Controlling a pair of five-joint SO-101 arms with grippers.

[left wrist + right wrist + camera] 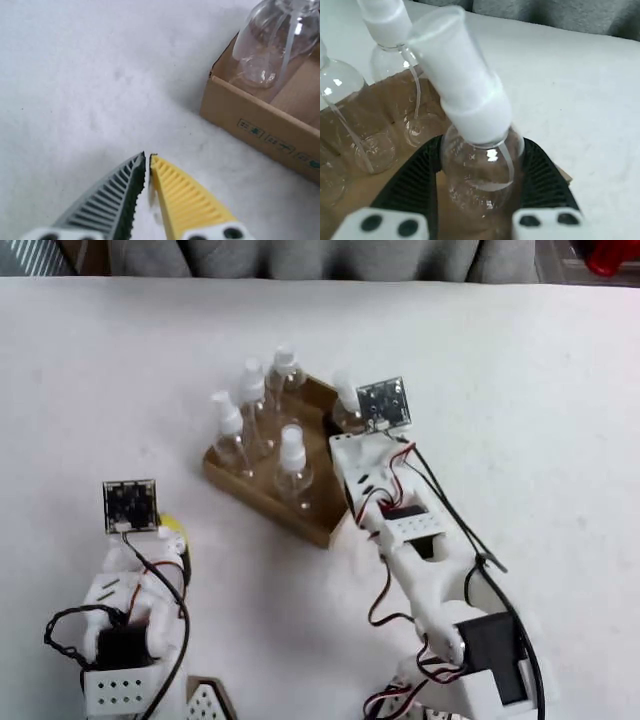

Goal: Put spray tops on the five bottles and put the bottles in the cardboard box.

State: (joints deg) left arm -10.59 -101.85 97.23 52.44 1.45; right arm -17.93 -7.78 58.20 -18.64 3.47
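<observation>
Nearest us, our left gripper (148, 156) hangs pinched together, empty, over the table (520, 360) beside the cardboard box (262, 498). Beyond, our right gripper (482, 150) clasps the fifth bottle (477, 180), spray top (462, 85) on, at the box's corner. Farther in, four capped bottles (293, 465) stand boxed. We judge only seating and releasing this last bottle remains.
</observation>
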